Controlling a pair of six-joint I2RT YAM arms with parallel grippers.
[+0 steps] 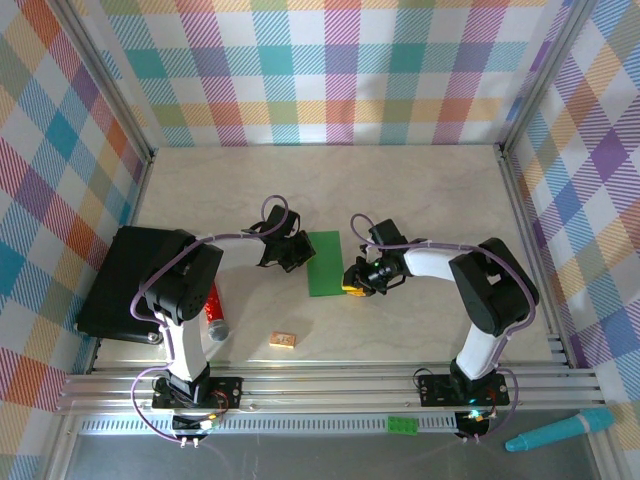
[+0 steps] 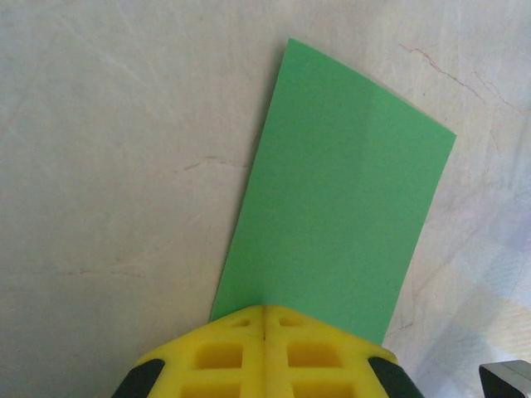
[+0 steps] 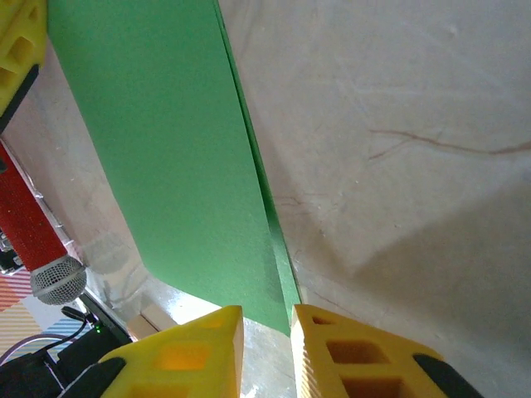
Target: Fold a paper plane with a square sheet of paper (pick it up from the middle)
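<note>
From up top I see a pale, mottled surface (image 1: pixel 400 190) boxed in by bright plaid walls (image 1: pixel 300 70), with an aluminium rail (image 1: pixel 330 385) across the near edge. A flat black slab (image 1: pixel 125 280) sits at the left edge. Beside it lies a red stick (image 1: pixel 213 305) and a small tan block (image 1: pixel 283 340).

The green sheet (image 1: pixel 324 263) lies mid-surface between my two arms, doubled over into a narrow rectangle. Its long axis runs from the near side toward the back wall, almost square to the rail. On the right wrist camera I can see two layers along its long edge.

The left gripper (image 1: pixel 297 256) sits at the sheet's left edge. On its wrist camera the jaws are pressed together, and the paper runs in under the tips; I cannot tell whether it is actually pinched. The right gripper (image 3: pixel 267 327) is at the near right corner, its jaws slightly spread with the layered edge between them.
</note>
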